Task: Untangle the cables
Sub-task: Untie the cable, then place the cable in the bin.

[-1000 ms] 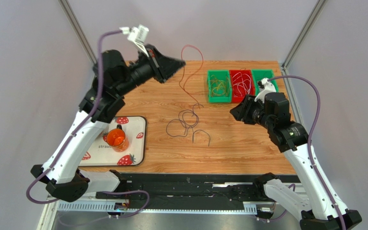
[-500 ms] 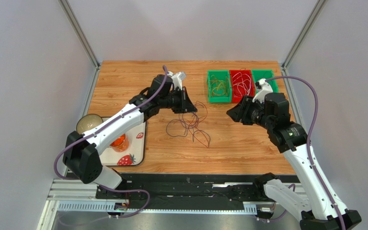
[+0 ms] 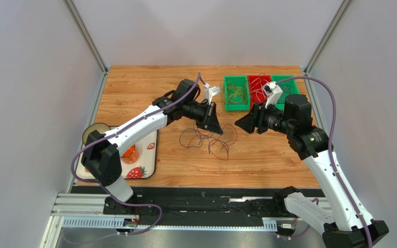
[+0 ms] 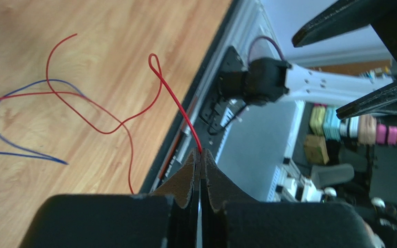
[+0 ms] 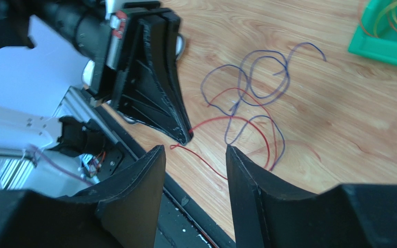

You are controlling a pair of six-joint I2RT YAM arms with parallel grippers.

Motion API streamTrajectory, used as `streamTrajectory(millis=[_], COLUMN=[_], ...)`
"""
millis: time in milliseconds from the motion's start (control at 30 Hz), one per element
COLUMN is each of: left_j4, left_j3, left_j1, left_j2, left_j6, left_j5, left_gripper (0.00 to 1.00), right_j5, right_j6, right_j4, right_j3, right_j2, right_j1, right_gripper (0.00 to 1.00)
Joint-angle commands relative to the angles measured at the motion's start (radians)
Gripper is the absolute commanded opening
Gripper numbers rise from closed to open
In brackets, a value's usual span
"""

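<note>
My left arm reaches forward and right across the table. My left gripper (image 3: 219, 130) tilts down, jaws pressed together, pinching the red cable (image 4: 160, 77). My right arm is bent at the elbow, wrist turned left. My right gripper (image 3: 238, 125) has its jaws parted, holds nothing, and faces the left one, near but apart.

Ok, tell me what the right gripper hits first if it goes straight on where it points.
Probably the red cable, pinched in the shut left gripper and running just ahead of the open right gripper. The left gripper's tip sits right behind it. Depth is unclear.
</note>
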Motion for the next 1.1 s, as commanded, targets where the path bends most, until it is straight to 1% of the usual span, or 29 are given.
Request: streamTrajectory(millis=[0,33,67,133,300,567,733,867,1067], left_j4=[-0.068,-0.076,-0.105,-0.142,-0.208,-0.251,-0.274,-0.28,-0.29], left_j3=[0.083,0.096,0.103,0.12,0.111,0.091,0.096,0.103,0.114], left_j1=[-0.006,-0.006,-0.006,-0.006,-0.006,-0.015,-0.02,-0.02,-0.02], left_j2=[-0.004,-0.003,-0.003,-0.013,-0.07,-0.101,-0.109,-0.112,-0.121], left_j6=[0.121,0.139,0.154,0.205,0.276,0.322,0.346,0.351,0.36], left_j5=[0.239,0.274,0.327,0.358,0.446,0.48,0.477,0.475,0.484], left_gripper=[0.0,0.0,0.0,0.0,0.0,0.0,0.0,0.0,0.0], right_j5=[-0.212,-0.276,-0.305,-0.365,-0.419,-0.499,-0.554,-0.602,-0.622], right_j6=[-0.065,-0.068,-0.084,-0.094,-0.139,-0.13,-0.102,-0.137,-0.2], right_j4=[0.087,0.091,0.099,0.096,0.073,0.099,0.148,0.094,0.039], right_j3=[0.054,0.053,0.05,0.054,0.076,0.089,0.099,0.161,0.159], right_j2=[-0.023,-0.031,-0.036,-0.043,-0.042,0.004,0.068,0.138,0.184], right_j1=[0.002,0.003,0.004,0.003,0.004,0.004,0.004,0.005,0.043], right_gripper=[0.52,0.53,0.53,0.55,0.55,0.56,0.56,0.55,0.53])
